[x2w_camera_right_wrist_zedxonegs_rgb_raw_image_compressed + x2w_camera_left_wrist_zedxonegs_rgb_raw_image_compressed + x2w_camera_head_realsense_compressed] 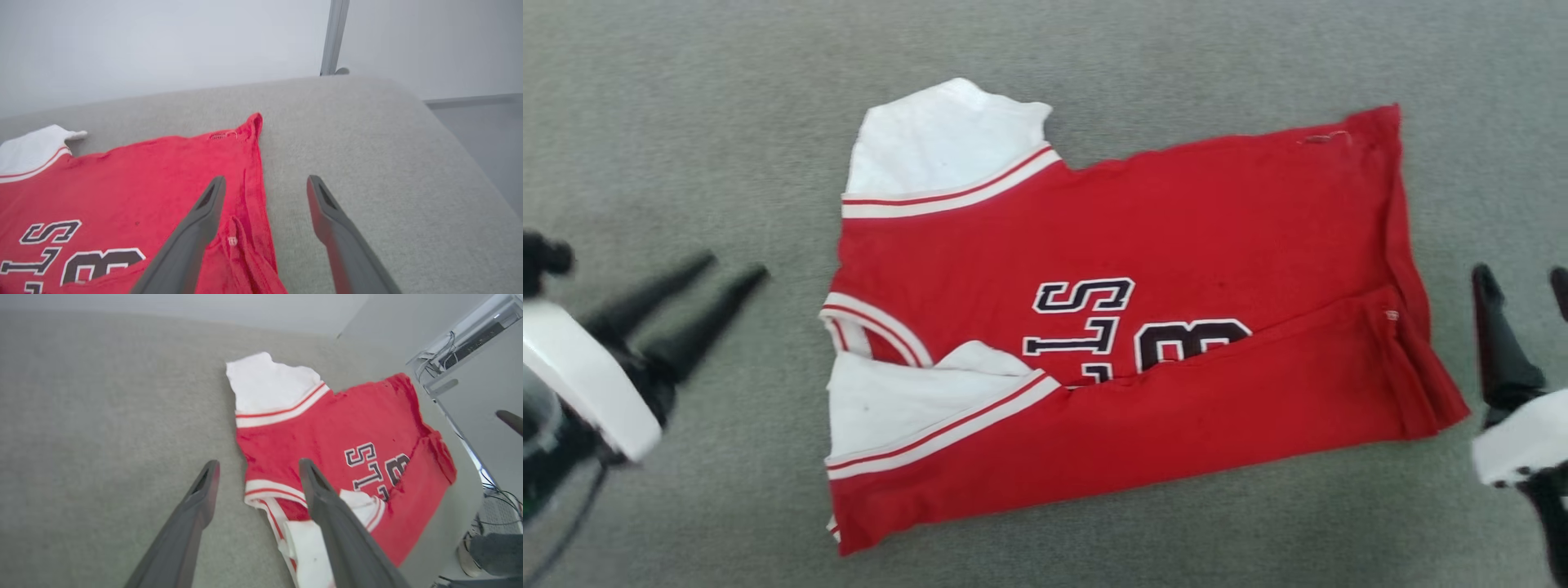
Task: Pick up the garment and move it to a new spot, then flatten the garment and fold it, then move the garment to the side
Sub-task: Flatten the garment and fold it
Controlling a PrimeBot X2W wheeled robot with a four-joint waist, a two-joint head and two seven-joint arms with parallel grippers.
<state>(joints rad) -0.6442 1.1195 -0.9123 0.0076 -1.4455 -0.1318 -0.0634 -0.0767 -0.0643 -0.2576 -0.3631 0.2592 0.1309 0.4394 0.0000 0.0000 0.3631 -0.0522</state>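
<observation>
The garment (1176, 220) is a red T-shirt with white sleeves and striped trim, lying on the grey surface with its collar toward the left. Its near long edge is folded up over the black-and-white lettering, so part of that is covered. My left gripper (731, 265) hovers open just left of the collar, nothing between its fingers. In the left wrist view the garment (335, 428) spreads beyond the left gripper (259, 467). My right gripper (1523, 278) stands open just right of the hem. In the right wrist view the right gripper (263, 181) straddles the hem edge of the garment (143, 183).
The grey cushioned surface (686, 122) runs wide on all sides of the shirt; its rounded right edge (470, 143) drops to the floor. A cabinet with cables (470, 347) stands beyond that edge, and a person's shoe (466, 555) shows low beside it.
</observation>
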